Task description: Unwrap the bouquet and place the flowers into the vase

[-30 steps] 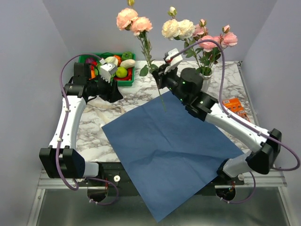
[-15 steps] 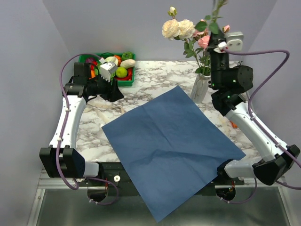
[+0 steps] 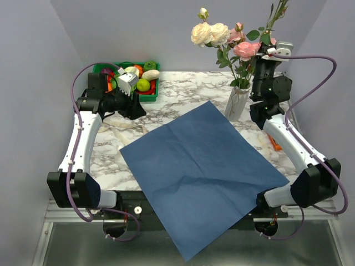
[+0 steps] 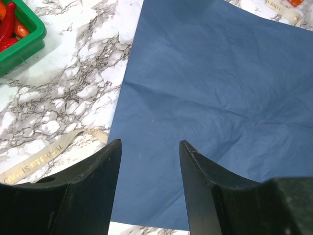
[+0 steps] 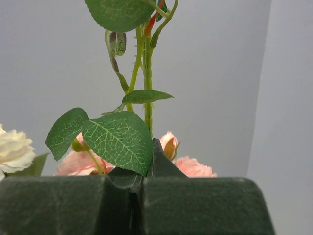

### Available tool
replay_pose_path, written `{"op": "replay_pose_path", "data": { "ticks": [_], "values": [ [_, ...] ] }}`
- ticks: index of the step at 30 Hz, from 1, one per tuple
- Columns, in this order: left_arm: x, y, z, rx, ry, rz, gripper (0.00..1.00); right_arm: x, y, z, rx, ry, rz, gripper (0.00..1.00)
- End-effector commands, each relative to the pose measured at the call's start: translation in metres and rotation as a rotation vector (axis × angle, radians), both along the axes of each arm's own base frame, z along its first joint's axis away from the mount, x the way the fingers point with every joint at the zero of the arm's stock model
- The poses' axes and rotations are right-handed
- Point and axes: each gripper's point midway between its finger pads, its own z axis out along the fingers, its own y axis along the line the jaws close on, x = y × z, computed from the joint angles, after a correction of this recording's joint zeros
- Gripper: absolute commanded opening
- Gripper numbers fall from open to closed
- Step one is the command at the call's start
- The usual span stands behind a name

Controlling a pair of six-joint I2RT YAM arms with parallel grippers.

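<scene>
The right gripper (image 3: 270,53) is clamped tight on one green stem (image 3: 276,18) and holds it upright just above and beside the vase (image 3: 237,103), which stands at the far right corner of the counter (image 3: 183,88). That pose suits lowering the cut end straight down into the narrow flared mouth, which looks like the step in hand. In the right wrist view the stem (image 5: 147,73) rises from between the closed fingers with several leaves, and its bloom is out of sight above the picture. The flowers (image 3: 212,33) already standing in the vase show two open cream blooms, a small bud above them and at least two pink blooms. How many stems that makes I cannot tell, since they crowd together at the neck. The left gripper (image 3: 126,84) hangs with its jaws apart and empty near the far left corner, out of the way, and its wrist camera looks down between the open fingers (image 4: 85,181) at the paper. One blue paper sheet (image 3: 199,166) lies flat across the middle of the counter and overhangs the near edge, so the unwrapping looks done. One beige ribbon (image 4: 44,159) lies loose just beside the sheet's left side. One green crate (image 3: 148,97) of toy vegetables sits at the far left corner.
</scene>
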Motion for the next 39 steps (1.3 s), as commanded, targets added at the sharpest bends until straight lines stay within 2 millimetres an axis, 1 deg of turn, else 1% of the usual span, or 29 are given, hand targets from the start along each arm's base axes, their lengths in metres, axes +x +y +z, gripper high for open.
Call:
{"op": "replay_pose_path", "data": {
  "ticks": [1,7,10,13,15,18,19,20,22,23,25,27,28,29,30,31,32,33,34,35,37,38,39],
  "values": [
    [0.005,-0.001,0.008,-0.009,-0.019,-0.016,0.6,0.009,-0.01,-0.008,0.134,-0.033,0.068,0.01],
    [0.004,0.0,0.01,0.005,-0.03,-0.025,0.6,0.025,-0.004,-0.026,0.124,0.005,0.074,0.01],
    [0.003,0.0,0.009,0.008,-0.027,-0.028,0.6,0.03,-0.004,-0.033,0.119,0.013,0.068,0.01],
    [0.003,0.001,0.008,0.013,-0.023,-0.029,0.6,0.036,-0.002,-0.046,0.105,0.036,0.064,0.01],
    [0.004,0.001,0.008,0.015,-0.024,-0.029,0.6,0.039,-0.001,-0.059,0.095,0.057,0.059,0.01],
    [0.004,0.002,0.006,0.017,-0.02,-0.027,0.6,0.04,-0.005,-0.076,0.112,0.093,0.041,0.01],
    [0.004,0.001,0.007,0.016,-0.02,-0.028,0.6,0.04,-0.005,-0.087,0.109,0.115,0.043,0.01],
    [0.004,0.001,0.006,0.016,-0.019,-0.027,0.6,0.04,-0.004,-0.094,0.109,0.127,0.046,0.01],
    [0.005,0.001,0.006,0.016,-0.019,-0.027,0.6,0.036,-0.003,-0.099,0.116,0.135,0.059,0.01],
    [0.005,0.002,0.007,0.014,-0.019,-0.023,0.6,0.035,-0.003,-0.11,0.117,0.157,0.063,0.01],
    [0.005,0.002,0.008,0.015,-0.02,-0.02,0.6,0.031,-0.002,-0.116,0.119,0.174,0.078,0.01],
    [0.008,0.004,0.008,0.021,-0.018,0.007,0.6,0.03,0.002,-0.13,0.123,0.218,0.101,0.01],
    [0.012,0.006,0.007,0.027,-0.024,0.022,0.61,0.028,0.005,-0.131,0.122,0.229,0.125,0.01],
    [0.013,0.008,0.006,0.031,-0.022,0.035,0.61,0.028,0.008,-0.134,0.134,0.244,0.142,0.02],
    [0.015,0.008,0.004,0.033,-0.015,0.04,0.61,0.027,0.01,-0.145,0.137,0.278,0.149,0.04],
    [0.013,0.008,0.002,0.035,-0.003,0.038,0.61,0.024,0.01,-0.147,0.148,0.282,0.153,0.07],
    [0.013,0.009,0.002,0.037,-0.002,0.036,0.61,0.017,0.011,-0.145,0.149,0.277,0.164,0.15],
    [0.011,0.008,0.002,0.034,-0.002,0.033,0.61,0.013,0.012,-0.153,0.168,0.293,0.18,0.23],
    [0.011,0.008,0.002,0.033,-0.003,0.033,0.61,0.009,0.016,-0.156,0.169,0.304,0.191,0.31],
    [0.011,0.008,0.003,0.033,-0.008,0.033,0.61,0.003,0.017,-0.153,0.173,0.299,0.205,0.37],
    [0.009,0.008,0.004,0.034,-0.012,0.035,0.61,-0.002,0.022,-0.165,0.165,0.337,0.22,0.44],
    [0.008,0.008,0.005,0.032,-0.011,0.035,0.61,-0.003,0.023,-0.169,0.173,0.35,0.228,0.52],
    [0.007,0.008,0.006,0.03,-0.011,0.036,0.61,-0.006,0.023,-0.171,0.17,0.367,0.236,0.56]
  ]
}}
